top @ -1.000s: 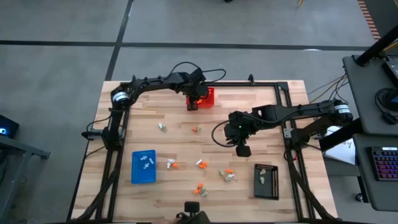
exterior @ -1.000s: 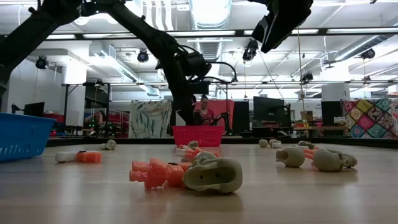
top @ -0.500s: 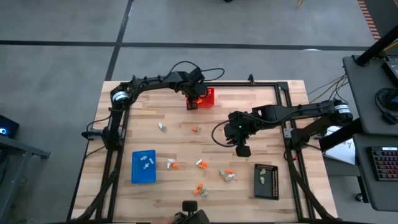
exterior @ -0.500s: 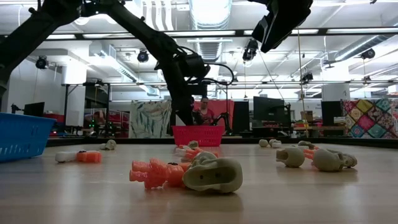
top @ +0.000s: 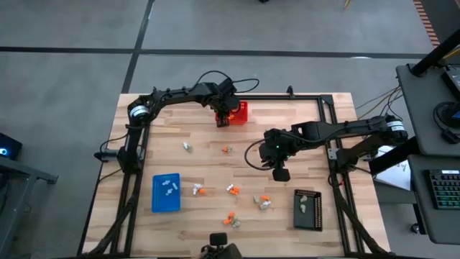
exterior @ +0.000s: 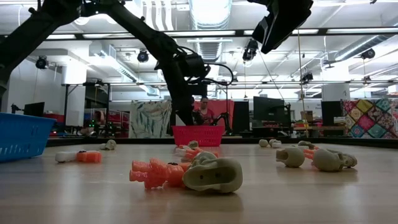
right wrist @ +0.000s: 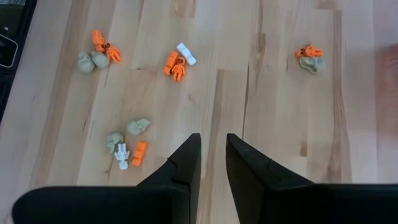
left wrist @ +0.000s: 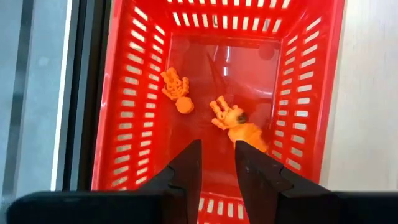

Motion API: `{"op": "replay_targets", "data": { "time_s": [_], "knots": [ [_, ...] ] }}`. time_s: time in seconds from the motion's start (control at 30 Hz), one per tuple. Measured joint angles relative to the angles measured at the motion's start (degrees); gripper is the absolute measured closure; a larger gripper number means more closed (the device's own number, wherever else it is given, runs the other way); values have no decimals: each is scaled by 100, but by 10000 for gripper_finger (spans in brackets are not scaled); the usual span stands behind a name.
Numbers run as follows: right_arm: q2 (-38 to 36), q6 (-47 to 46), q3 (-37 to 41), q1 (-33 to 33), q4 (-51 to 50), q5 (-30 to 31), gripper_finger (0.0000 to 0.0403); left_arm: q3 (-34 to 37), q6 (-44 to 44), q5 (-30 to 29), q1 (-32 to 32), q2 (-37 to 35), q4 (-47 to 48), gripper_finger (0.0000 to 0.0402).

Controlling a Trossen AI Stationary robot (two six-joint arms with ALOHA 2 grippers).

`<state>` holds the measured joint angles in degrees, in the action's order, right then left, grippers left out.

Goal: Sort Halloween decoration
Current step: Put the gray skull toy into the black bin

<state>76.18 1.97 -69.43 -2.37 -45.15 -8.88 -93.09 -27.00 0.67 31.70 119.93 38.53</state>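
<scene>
- Left gripper (left wrist: 212,163) hangs over the red basket (top: 239,112), fingers slightly parted and empty — an orange trinket (left wrist: 239,126) lies in the basket below, so a drop looks done.
- Next: fetch another from the table (top: 201,144).
- Right gripper (right wrist: 212,157) hovers mid-table above scattered trinkets (right wrist: 176,63), fingers narrowly apart, holding nothing.

No lettering, label, brand mark, number or sign can be read in any of the four views.
</scene>
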Motion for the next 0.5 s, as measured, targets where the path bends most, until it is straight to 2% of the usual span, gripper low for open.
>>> {"op": "replay_targets", "data": {
  "time_s": [0.27, 0.5],
  "knots": [
    [0, -167, 137, 2, 121, 43, 340, 15, 635, 83, -33, -644, 111, 334],
    [0, -1284, 422, 2, 221, 994, 340, 158, 982, 1002, -121, -1600, 100, 346]
  ]
}}
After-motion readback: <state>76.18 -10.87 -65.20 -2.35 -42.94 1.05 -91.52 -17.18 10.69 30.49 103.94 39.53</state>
